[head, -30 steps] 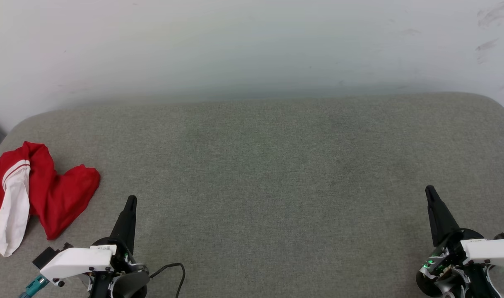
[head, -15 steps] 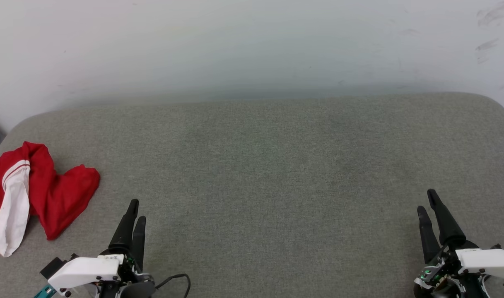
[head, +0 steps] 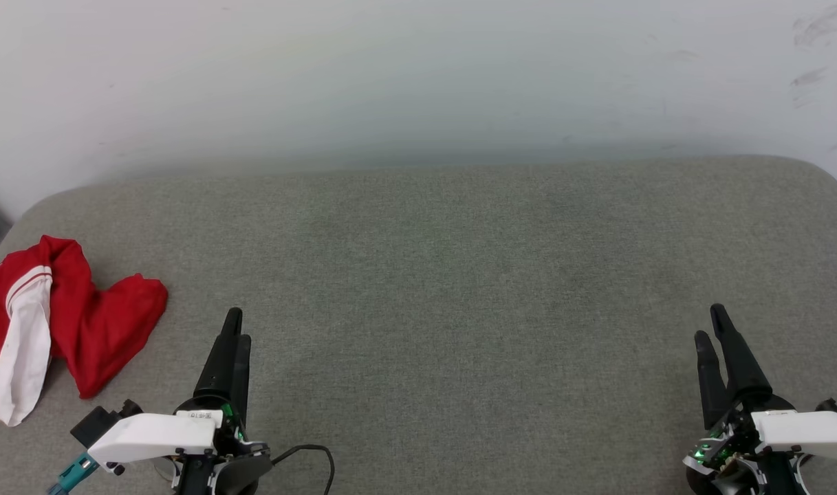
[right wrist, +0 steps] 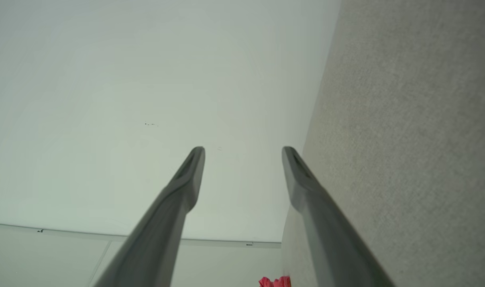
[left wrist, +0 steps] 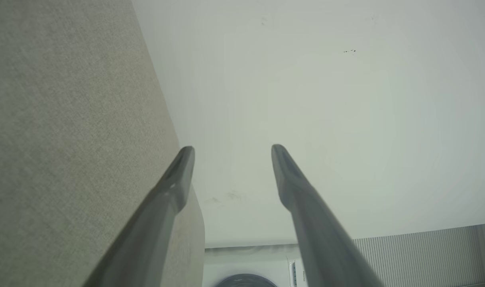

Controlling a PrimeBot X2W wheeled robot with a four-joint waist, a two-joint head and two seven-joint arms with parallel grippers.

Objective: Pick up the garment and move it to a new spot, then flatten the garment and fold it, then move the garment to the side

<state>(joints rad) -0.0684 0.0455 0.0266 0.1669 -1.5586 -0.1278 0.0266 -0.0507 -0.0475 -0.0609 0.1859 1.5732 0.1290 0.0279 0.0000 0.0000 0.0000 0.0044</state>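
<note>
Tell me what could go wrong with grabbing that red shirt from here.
1. The garment lies crumpled at the left edge of the grey cushion; a sideways tug could drag it off.
2. Its layers overlap, with a white sleeve on top, so the open left pincer may pinch several layers or only the sleeve.
3. The open right pincer sits far across the cushion, so helping means a long reach.

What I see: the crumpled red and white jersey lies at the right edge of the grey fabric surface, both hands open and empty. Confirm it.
Wrong side. The crumpled red and white jersey lies at the left edge of the grey fabric surface, as the head view shows. The left hand and right hand are open and empty.
</note>
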